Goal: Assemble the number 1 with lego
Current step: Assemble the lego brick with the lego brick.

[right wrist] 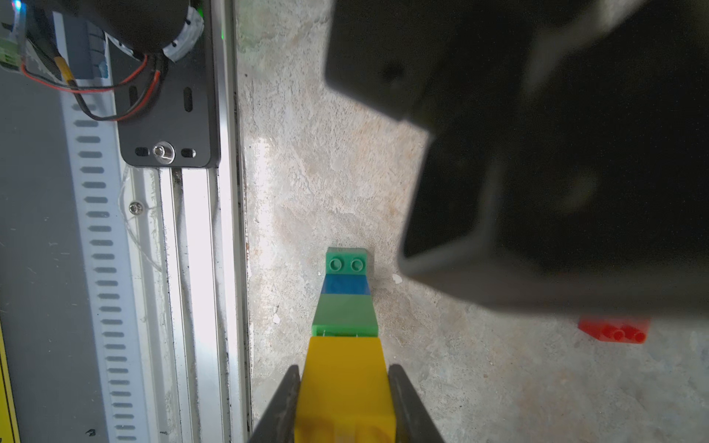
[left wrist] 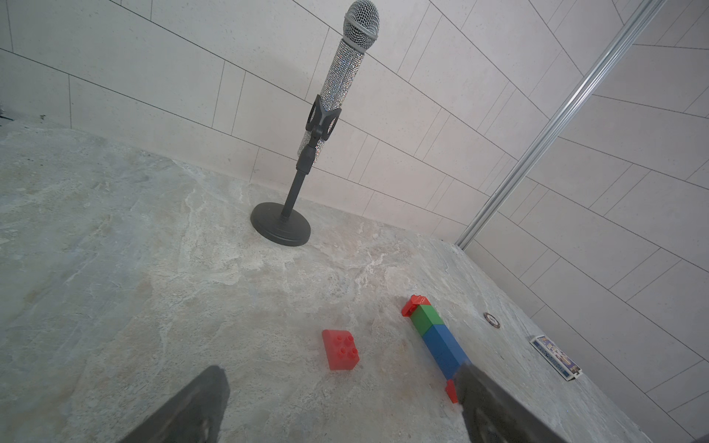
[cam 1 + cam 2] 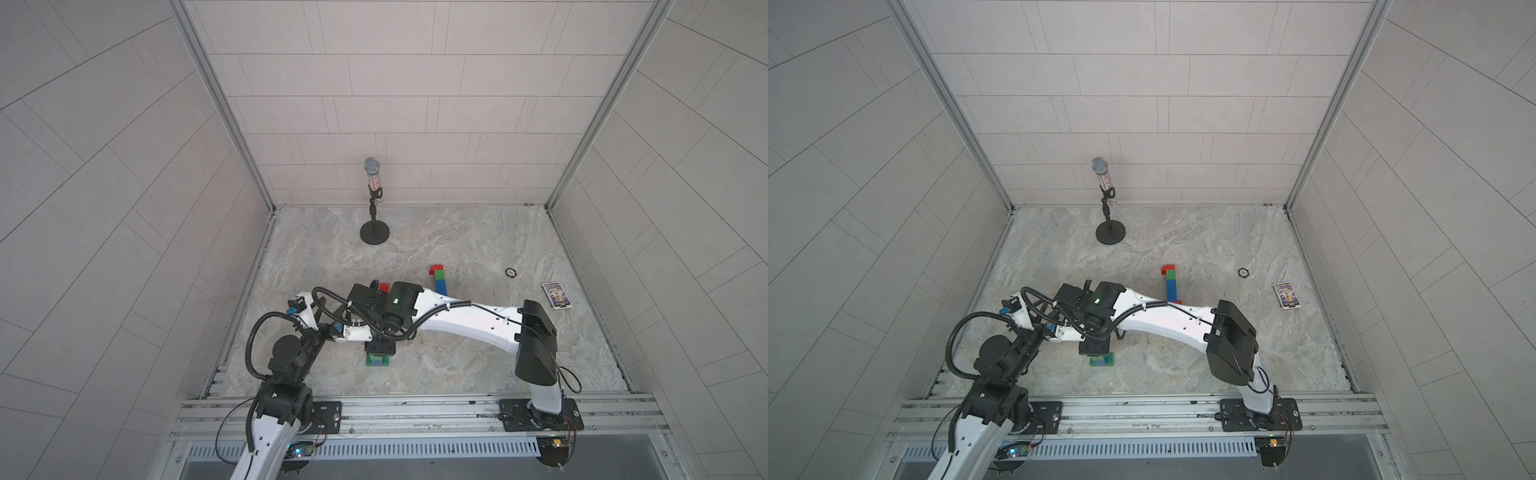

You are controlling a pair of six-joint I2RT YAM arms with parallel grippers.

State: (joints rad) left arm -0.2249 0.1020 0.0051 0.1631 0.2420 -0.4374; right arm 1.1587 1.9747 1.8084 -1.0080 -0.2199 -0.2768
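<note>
Grey marbled tabletop (image 3: 457, 357). Microphone stand (image 3: 374, 232) at back, round base on surface. Mid-table: brick row (image 3: 440, 284) lying flat, red-green-blue-blue-red; loose red brick (image 2: 340, 349) near it, apart. Upright brick stack (image 3: 377, 361) near front edge. Small round disc (image 3: 510, 272) and card box (image 3: 557, 295) on right side.

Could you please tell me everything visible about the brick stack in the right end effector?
The brick stack is glossy studded plastic, upright on the tabletop near the front rail: a yellow brick on top, then green, blue, and a wider green base showing two free studs. The right end effector is shut on the yellow brick.
</note>
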